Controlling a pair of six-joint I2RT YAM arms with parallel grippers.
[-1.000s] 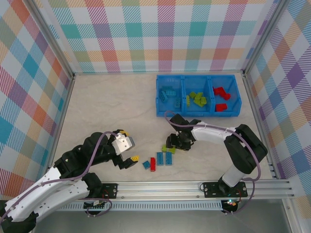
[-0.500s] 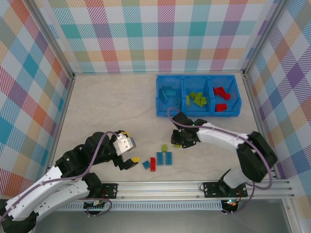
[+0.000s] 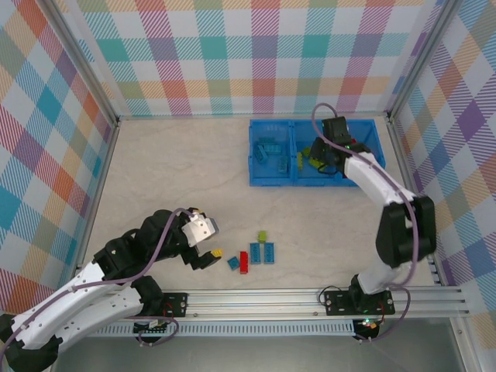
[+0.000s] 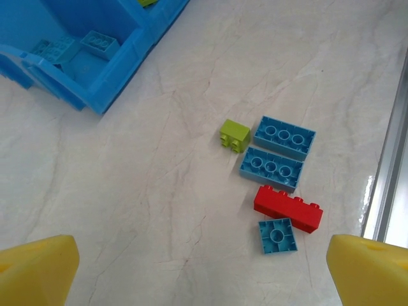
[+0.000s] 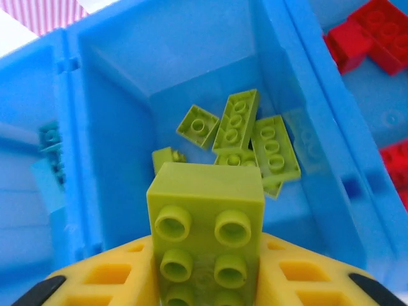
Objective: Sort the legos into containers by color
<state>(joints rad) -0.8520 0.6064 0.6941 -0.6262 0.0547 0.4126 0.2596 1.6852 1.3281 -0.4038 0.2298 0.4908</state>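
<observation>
My right gripper [image 5: 207, 280] is shut on a lime green brick [image 5: 207, 229] and hangs over the middle compartment [image 5: 121, 121] of the blue bin [image 3: 273, 175], where several green bricks [image 5: 245, 134] lie. Red bricks [image 5: 370, 32] fill the right compartment and light blue ones [image 4: 95, 44] the left. On the table in front lie a small green brick [image 4: 234, 134], two oblong light blue bricks [image 4: 284, 137] [image 4: 271, 167], a red oblong brick [image 4: 287, 208] and a small light blue square [image 4: 277, 235]. My left gripper [image 3: 208, 246] stands open, just left of this group.
The metal rail [image 3: 310, 298] runs along the table's near edge, close to the loose bricks. Checked walls [image 3: 248, 54] enclose the table on three sides. Bare marble [image 3: 178, 170] lies left of the bin.
My right gripper has lifted a green brick from the loose group and carried it far back, up over the bin's middle compartment. The left arm has barely moved.
</observation>
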